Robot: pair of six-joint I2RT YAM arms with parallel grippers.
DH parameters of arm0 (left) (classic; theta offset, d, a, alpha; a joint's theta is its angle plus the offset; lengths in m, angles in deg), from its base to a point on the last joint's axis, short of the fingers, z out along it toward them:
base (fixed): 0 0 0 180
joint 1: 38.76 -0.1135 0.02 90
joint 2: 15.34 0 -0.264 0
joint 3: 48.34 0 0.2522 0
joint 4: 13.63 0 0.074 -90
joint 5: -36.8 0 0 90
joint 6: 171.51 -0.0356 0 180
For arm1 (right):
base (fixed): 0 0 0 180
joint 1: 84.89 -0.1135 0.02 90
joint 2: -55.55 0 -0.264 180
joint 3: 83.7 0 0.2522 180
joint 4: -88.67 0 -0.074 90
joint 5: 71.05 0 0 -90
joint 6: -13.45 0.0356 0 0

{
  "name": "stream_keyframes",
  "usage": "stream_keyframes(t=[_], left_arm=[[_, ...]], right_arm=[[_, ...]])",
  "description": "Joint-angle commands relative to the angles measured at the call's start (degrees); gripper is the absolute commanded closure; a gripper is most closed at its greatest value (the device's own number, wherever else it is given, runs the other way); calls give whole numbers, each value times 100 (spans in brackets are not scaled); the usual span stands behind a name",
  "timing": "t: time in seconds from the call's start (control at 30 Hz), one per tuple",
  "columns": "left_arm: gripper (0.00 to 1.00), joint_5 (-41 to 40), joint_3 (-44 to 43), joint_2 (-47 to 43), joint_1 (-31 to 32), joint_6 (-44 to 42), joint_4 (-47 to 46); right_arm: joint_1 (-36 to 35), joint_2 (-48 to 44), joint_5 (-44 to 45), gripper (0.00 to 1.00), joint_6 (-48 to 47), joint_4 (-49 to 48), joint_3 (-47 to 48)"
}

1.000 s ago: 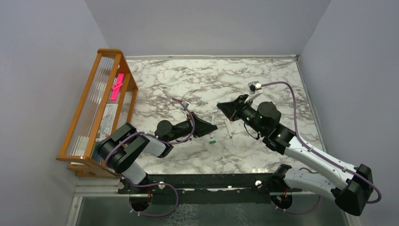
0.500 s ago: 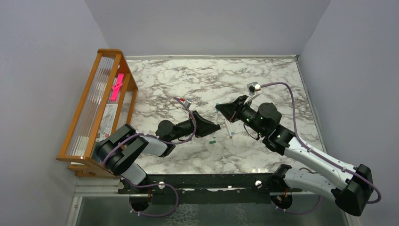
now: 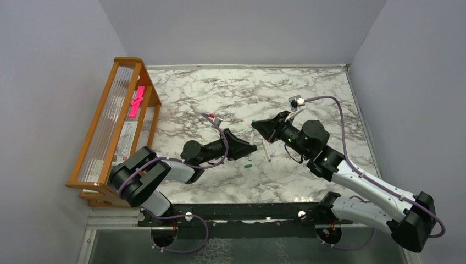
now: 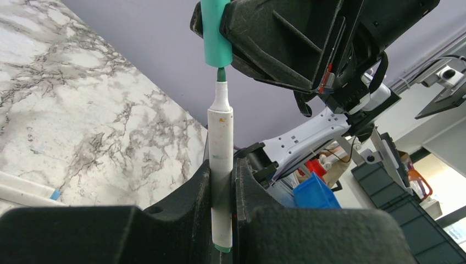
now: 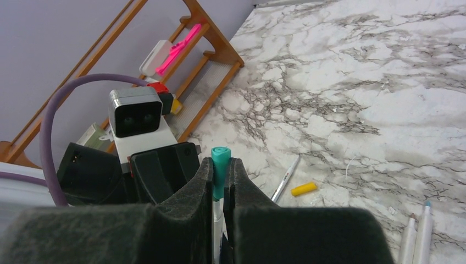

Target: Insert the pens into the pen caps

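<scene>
left arm [image 3: 177,168]: I am seeing it held well above the marble table [image 3: 220,93], reaching from its base toward the middle with the wrist pointing right.
left gripper [image 4: 222,170]: its fingers are pinching the lower barrel of a pen [image 4: 221,137] and holding it upright in the wrist view, with the green tip pointing up.
right arm [image 3: 357,181]: it is folding at the elbow at the far right, and the forearm is running up and left so that the wrist is pointing left at the other gripper.
right gripper [image 5: 221,175]: its fingers are pressing together on a teal cap [image 5: 220,162], which is sitting at the fingertips with its mouth facing the pen.
pen and cap: the two are lining up tip to mouth above the table's middle. The green tip is meeting the cap's rim, and I cannot tell whether it is touching or just entering.
loose pens [image 3: 267,148]: two are lying side by side on the table, just beside the meeting grippers.
green cap [image 3: 248,164]: it is lying on the table near the left gripper.
yellow cap [image 5: 304,188]: it is lying just beside another pen on the marble.
wooden rack [image 3: 99,126]: it is standing along the table's left edge, well apart from the right arm.
</scene>
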Motion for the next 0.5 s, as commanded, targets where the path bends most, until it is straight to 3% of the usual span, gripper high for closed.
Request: stream_keyframes(t=[0.0, 0.47], left_arm=[[100, -41, -23, 18, 37, 15, -854], [100, -69, -1, -16, 37, 17, -969]], right_arm=[[10, -33, -259, 99, -80, -169, -69], [9, 19, -392, 99, -87, -171, -160]])
